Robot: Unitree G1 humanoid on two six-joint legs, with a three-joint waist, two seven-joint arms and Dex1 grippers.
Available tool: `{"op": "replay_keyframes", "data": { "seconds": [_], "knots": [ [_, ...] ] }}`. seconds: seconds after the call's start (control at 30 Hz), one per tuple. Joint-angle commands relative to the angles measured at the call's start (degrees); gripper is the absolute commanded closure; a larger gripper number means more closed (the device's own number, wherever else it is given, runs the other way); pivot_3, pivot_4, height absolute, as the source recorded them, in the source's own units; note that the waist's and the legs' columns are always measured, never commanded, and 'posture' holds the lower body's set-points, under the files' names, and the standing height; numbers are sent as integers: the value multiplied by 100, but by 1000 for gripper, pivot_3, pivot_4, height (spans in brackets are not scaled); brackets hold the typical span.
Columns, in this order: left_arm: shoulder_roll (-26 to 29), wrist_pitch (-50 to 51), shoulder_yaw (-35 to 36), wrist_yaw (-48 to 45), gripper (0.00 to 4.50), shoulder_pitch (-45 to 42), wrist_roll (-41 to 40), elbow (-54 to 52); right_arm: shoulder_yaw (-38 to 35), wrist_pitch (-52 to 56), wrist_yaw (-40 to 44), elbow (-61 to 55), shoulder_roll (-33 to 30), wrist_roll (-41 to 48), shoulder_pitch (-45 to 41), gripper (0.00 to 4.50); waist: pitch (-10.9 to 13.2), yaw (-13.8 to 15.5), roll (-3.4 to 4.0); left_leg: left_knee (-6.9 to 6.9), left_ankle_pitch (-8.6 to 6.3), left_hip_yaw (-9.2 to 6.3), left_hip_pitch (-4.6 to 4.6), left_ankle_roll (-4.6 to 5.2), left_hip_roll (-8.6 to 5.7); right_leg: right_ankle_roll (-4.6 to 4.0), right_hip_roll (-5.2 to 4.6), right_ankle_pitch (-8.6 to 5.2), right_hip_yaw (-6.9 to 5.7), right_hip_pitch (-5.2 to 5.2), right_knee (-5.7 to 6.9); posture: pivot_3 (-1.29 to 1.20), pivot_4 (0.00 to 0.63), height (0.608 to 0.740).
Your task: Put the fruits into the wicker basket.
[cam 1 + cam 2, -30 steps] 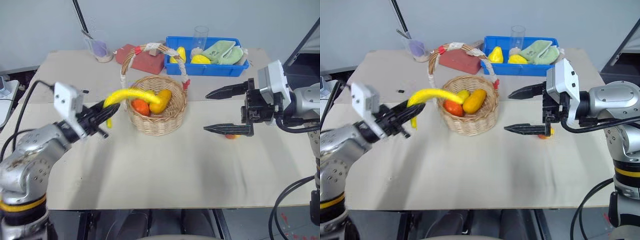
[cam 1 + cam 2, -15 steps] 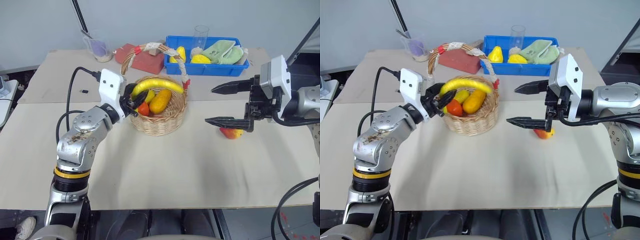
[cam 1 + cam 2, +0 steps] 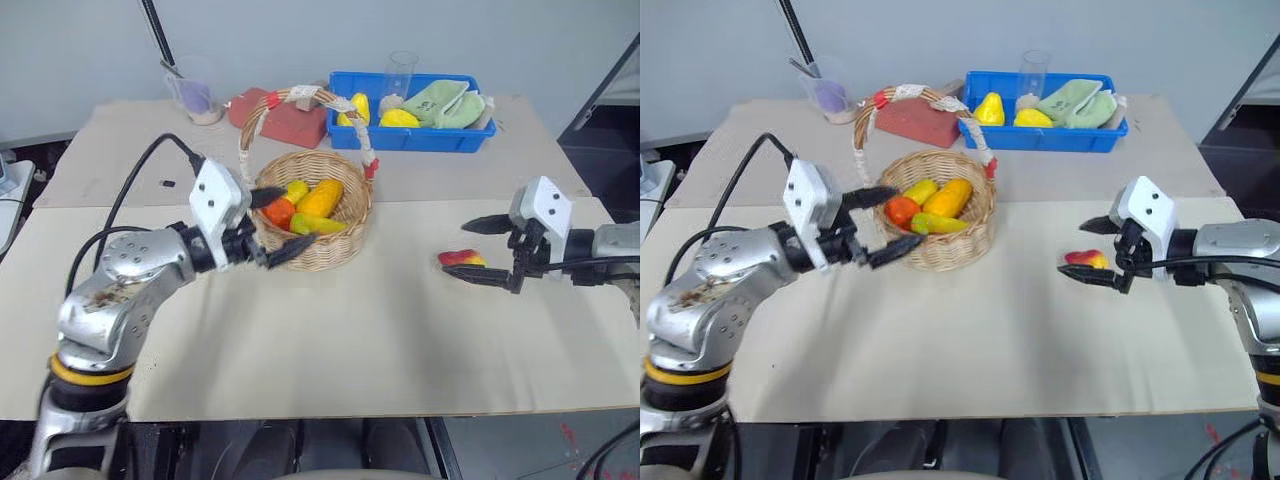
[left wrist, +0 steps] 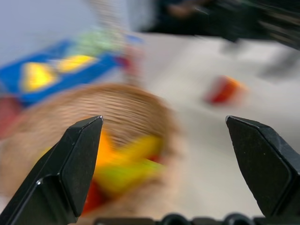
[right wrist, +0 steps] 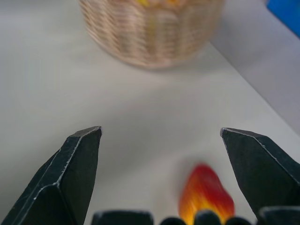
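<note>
While both my grippers stand wide with nothing between their fingers, here is how things lie around the wicker basket:

Pear-shaped fruit (image 3: 461, 259): small, red with a yellow end, lying on its side on the table (image 3: 330, 340), well to the right of the wicker basket (image 3: 315, 225).

Banana (image 3: 318, 224): long, curved, yellow-green; it lies inside the wicker basket, toward the near wall.

Wicker basket: round, tan, woven, upright, with a tall arched handle (image 3: 300, 100) wrapped in white tape with red bands. Beside the banana it holds a red-orange round fruit (image 3: 280, 211) and an orange-yellow oblong fruit (image 3: 320, 197).

Left gripper (image 3: 272, 223): released and empty, just beside the wicker basket's left wall, one finger over the rim, the other low by the outer wall.

Right gripper (image 3: 478, 250): spread wide and empty, on the far side of the pear-shaped fruit from the wicker basket, fingertips well above the fruit; they do not touch it.

Blue bin (image 3: 412, 137): behind the wicker basket to the right, holding yellow fruits, a green cloth (image 3: 445, 103) and a clear glass (image 3: 400, 75).

Red block (image 3: 290, 122): just behind the wicker basket.

Open room: bare table between the wicker basket and the pear-shaped fruit, and in front of the wicker basket down to the table's near edge.
</note>
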Motion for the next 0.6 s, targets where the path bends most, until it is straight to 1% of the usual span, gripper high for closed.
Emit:
{"op": "replay_keyframes", "data": {
  "seconds": [0.03,0.2,0.3,0.43,0.53,0.6],
  "knots": [
    [367,-101,170,-752,25,51,-377,-325,238,-335,-4,518,22,-454,-72,0,0,-7,1,-1,-2,0,2,4,-1,0,-1,0,-1,2,0,0,150,740],
    [498,-109,229,-1031,25,41,-629,-395,514,-872,19,1268,376,-818,-278,0,0,-1,0,0,-3,0,2,7,-2,0,-3,0,-2,7,-3,0,150,740],
    [498,-159,219,-1032,25,77,-586,-391,720,-1142,-38,1898,646,-1105,-521,0,0,-25,0,0,1,0,2,-1,-1,0,-1,0,-2,6,-3,0,150,740],
    [487,-154,231,-959,25,83,-575,-398,780,-1244,27,2277,823,-1226,-714,0,0,-40,0,-1,3,-1,2,-3,-1,0,-2,0,-3,6,-3,0,150,740],
    [504,-158,250,-930,0,108,-548,-390,789,-1326,30,2446,880,-1308,-833,798,0,-52,0,0,3,-1,0,-3,-3,0,-3,0,-1,4,-3,0,150,740],
    [509,-161,263,-915,0,128,-536,-392,773,-1379,40,2514,902,-1339,-872,1533,0,-53,1,0,3,-1,1,-4,-2,0,-1,0,-1,4,-3,0,150,740]
  ]
}}
